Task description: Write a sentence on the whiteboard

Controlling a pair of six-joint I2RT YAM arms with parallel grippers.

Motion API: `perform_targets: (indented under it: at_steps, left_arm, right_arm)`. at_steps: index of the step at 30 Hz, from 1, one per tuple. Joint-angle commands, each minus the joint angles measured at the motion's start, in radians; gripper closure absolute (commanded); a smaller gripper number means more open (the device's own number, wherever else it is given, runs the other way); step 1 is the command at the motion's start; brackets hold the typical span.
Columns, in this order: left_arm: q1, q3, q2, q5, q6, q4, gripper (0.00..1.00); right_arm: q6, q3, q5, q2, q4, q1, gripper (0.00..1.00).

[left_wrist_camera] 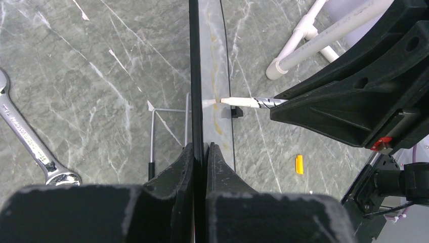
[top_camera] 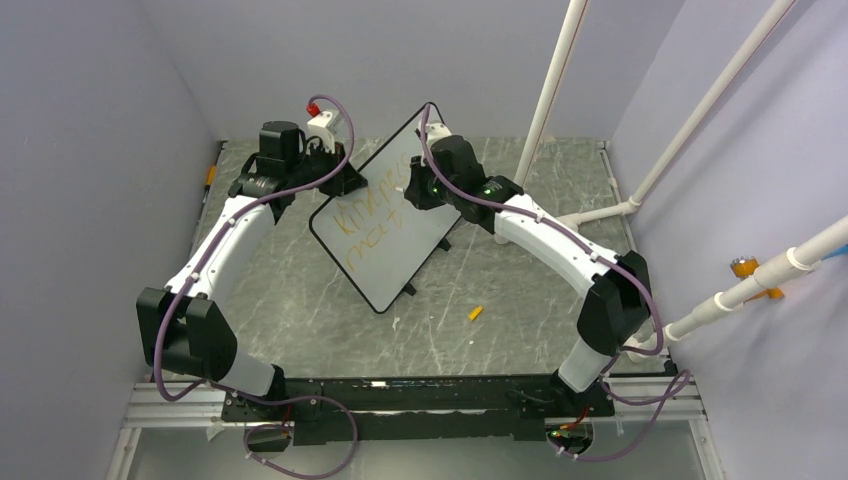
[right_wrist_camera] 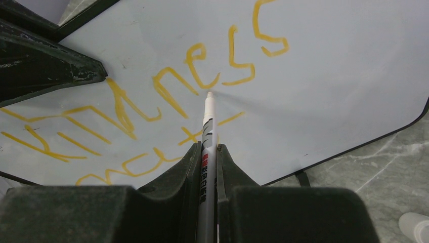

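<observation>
The left claw [left_wrist_camera: 198, 152] is closed tight on the board [top_camera: 400, 260]. Its two fingers pinch the black frame, and the board stands on edge on the surface [top_camera: 300, 300], seen end-on straight ahead of that claw. The right claw [right_wrist_camera: 208, 150] is shut around a marker [right_wrist_camera: 208, 126]. The marker juts forward from between its fingers, and its tip touches the white face just under the "e" of the top line. The lettering [right_wrist_camera: 202, 66] is orange-yellow. The top line, ahead of the right claw, reads "kindness". A second line lies nearer that claw, partly hidden by its fingers, and may begin "mat". Seen from the left claw, the marker comes in from the right to meet the board's face. A wrench [left_wrist_camera: 25, 136] lies on the surface to that claw's left, well apart from the board. A small yellow piece [left_wrist_camera: 299, 164] lies to the claw's right, on the far side of the board.
</observation>
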Motion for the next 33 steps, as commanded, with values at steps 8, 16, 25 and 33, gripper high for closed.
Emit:
perform_targets:
  at_steps: [8,16,25,33]
  left_arm:
    - [-0.028,-0.004,-0.01,-0.009,0.102,-0.042,1.0]
    - [-0.028,-0.008,-0.019,-0.013,0.105,-0.042,1.0]
    - [-0.028,-0.009,-0.016,-0.013,0.106,-0.042,1.0]
    - [-0.029,-0.01,-0.019,-0.015,0.107,-0.043,1.0]
  right_arm:
    - [0.01,0.011,0.0,0.019,0.023,0.0,1.0]
    - [0.024,-0.077,-0.004,0.016,0.053,0.0,1.0]
    - [0.034,-0.166,-0.005,-0.014,0.076,0.001,1.0]
    - [0.018,-0.147,0.06,-0.011,0.05,0.0,1.0]
